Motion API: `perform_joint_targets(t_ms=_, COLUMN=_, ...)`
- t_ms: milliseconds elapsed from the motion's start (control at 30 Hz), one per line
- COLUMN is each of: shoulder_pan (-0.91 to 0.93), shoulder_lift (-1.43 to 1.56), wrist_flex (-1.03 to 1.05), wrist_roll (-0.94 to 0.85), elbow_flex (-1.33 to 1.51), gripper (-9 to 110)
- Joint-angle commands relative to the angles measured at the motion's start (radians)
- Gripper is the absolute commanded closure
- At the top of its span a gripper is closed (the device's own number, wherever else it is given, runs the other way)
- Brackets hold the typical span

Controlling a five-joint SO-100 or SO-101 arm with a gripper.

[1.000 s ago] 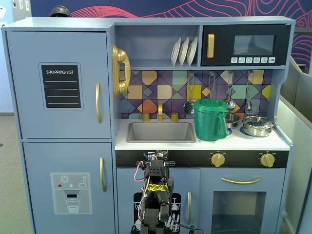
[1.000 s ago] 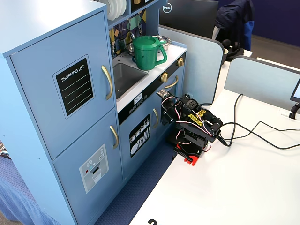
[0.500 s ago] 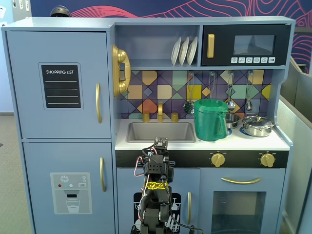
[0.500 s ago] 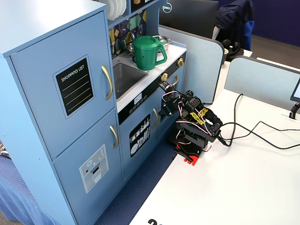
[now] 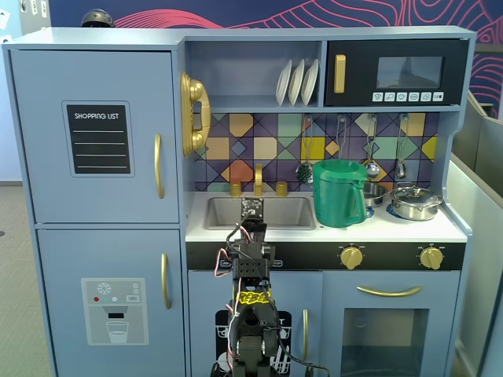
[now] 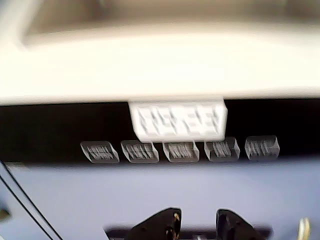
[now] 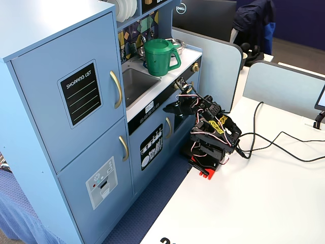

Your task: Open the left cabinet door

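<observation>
The left cabinet door (image 5: pixel 94 133) is a light blue-grey panel with a black "SHOPPING LIST" board and a vertical gold handle (image 5: pixel 158 166). It is shut, and it also shows in the other fixed view (image 7: pixel 71 96) with its handle (image 7: pixel 117 89). My gripper (image 7: pixel 170 108) is held up in front of the black control strip under the sink, well to the right of that handle. In the wrist view the gripper (image 6: pixel 199 227) shows two black fingertips with a small gap between them and nothing held. It faces the blurred white label and grey buttons.
Below the door is a blue door with a water-dispenser graphic (image 5: pixel 114 310). A sink (image 5: pixel 259 212), a green pitcher (image 5: pixel 339 192), a pot (image 5: pixel 415 203) and a black microwave (image 5: pixel 397 72) lie to the right. Cables (image 7: pixel 274 145) trail over the white table.
</observation>
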Motion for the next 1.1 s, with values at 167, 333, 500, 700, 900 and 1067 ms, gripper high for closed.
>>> perform_joint_targets(t_ms=167, shoulder_pan=-0.104, shoulder_lift=-0.006, wrist_flex=-0.161, wrist_roll=-0.044, elbow_flex=-0.120, gripper=101)
perform_joint_targets(t_ms=333, shoulder_pan=-0.199, shoulder_lift=-0.009, wrist_flex=-0.268, wrist_roll=-0.114, elbow_flex=-0.147, gripper=101)
perform_joint_targets(t_ms=500, shoulder_pan=-0.293, shoulder_lift=-0.023, wrist_flex=-0.371, wrist_roll=-0.175, elbow_flex=-0.187, gripper=97)
perform_joint_targets(t_ms=700, shoulder_pan=-0.403, shoulder_lift=-0.018, wrist_flex=-0.499, wrist_roll=-0.290, elbow_flex=-0.187, gripper=91)
perform_joint_targets(t_ms=900, shoulder_pan=-0.457, shoulder_lift=-0.055, wrist_flex=-0.575, wrist_roll=-0.298, elbow_flex=-0.202, gripper=83)
perform_joint_targets(t_ms=1067, shoulder_pan=-0.494, shoulder_lift=-0.100, wrist_flex=-0.623, wrist_roll=-0.318, elbow_flex=-0.221, gripper=83)
